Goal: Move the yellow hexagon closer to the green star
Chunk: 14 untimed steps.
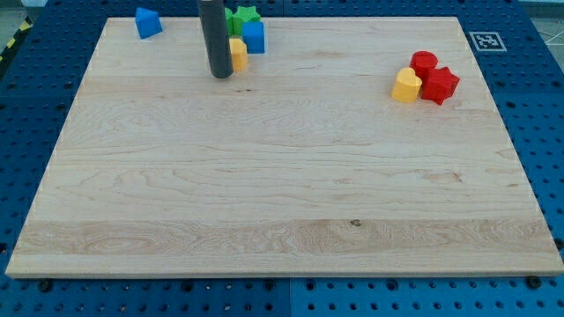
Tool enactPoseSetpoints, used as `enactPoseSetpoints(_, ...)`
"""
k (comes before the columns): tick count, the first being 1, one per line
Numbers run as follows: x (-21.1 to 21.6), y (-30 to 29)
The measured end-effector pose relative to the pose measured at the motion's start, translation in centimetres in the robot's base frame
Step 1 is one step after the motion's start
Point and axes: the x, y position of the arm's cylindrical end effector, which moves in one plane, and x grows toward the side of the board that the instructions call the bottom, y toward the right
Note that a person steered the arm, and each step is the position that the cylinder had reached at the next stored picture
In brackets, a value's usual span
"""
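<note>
Yellow hexagon (239, 53), glossy, against my tip (221, 75), beside green star (241, 16).

- The rod (215, 40) comes down from the view's top, upright and dark grey, near the board's far edge and left of that edge's middle.
- My tip (221, 76) rests on the board, just in from the far edge.
- Only the rod's lower length shows; the arm above it is cut off by the view's top.
- The rod looks straight, with no tilt.
</note>
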Motion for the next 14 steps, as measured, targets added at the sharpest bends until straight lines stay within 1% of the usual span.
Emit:
enactPoseSetpoints(1,-0.2,0.0)
enactPoseSetpoints(2,1.0,2.1)
enactPoseSetpoints(3,0.6,3.0)
enactPoseSetpoints(5,-2.2,-1.2)
enactPoseSetpoints(7,-4.1,-2.6)
enactPoseSetpoints(9,0.0,-2.2)
enactPoseSetpoints(10,-0.7,-0.2)
enactPoseSetpoints(12,-4.0,-0.1)
enactPoseSetpoints(14,-4.4,0.7)
